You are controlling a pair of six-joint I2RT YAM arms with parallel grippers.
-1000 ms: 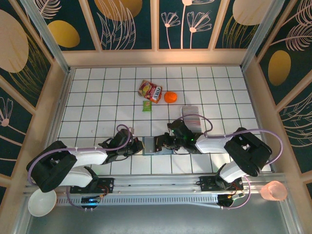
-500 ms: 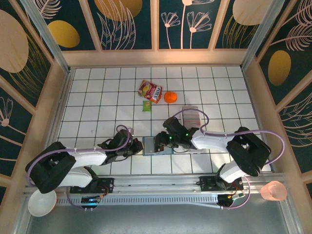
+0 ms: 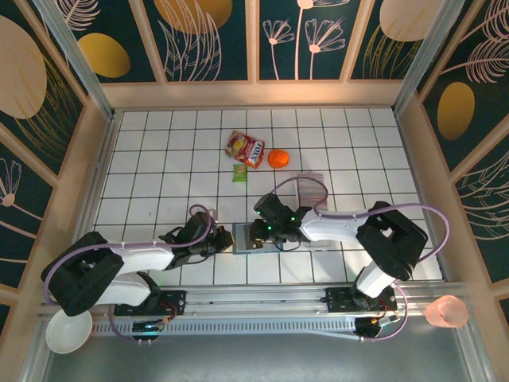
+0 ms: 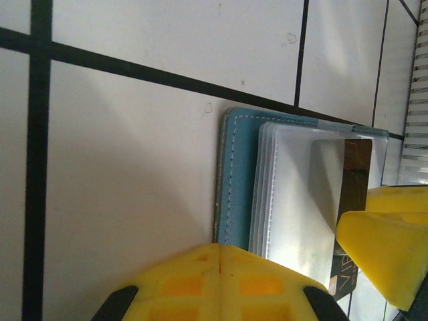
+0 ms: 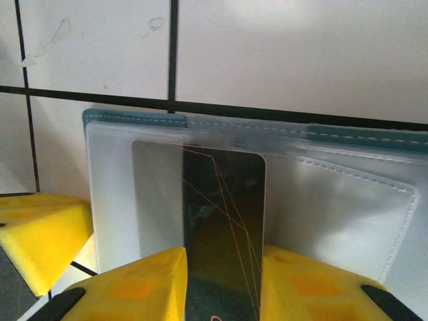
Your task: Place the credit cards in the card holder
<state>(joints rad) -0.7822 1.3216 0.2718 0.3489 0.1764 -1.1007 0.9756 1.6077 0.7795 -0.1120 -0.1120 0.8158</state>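
Note:
The teal card holder [image 3: 243, 238] lies open on the tiles, its clear sleeves [image 5: 334, 200] facing up. My left gripper [image 3: 223, 239] is shut, its yellow tips [image 4: 219, 251] resting against the holder's left edge [image 4: 237, 174]. My right gripper [image 3: 259, 231] is part open around a dark credit card [image 5: 224, 214] with thin orange lines. The card's front end lies under a clear sleeve of the holder [image 5: 134, 119]. That same card [image 4: 354, 174] shows in the left wrist view. A white slatted rack sits behind the right arm, partly covered by its cable.
A snack bag [image 3: 245, 148], an orange [image 3: 277, 158] and a small green packet [image 3: 239, 173] lie at the back centre. A white bowl [image 3: 67, 330] sits at the near left and a pink cup [image 3: 445, 310] at the near right, both off the tiles.
My right gripper has turned while staying over the card holder. The left gripper has stayed in place, shut.

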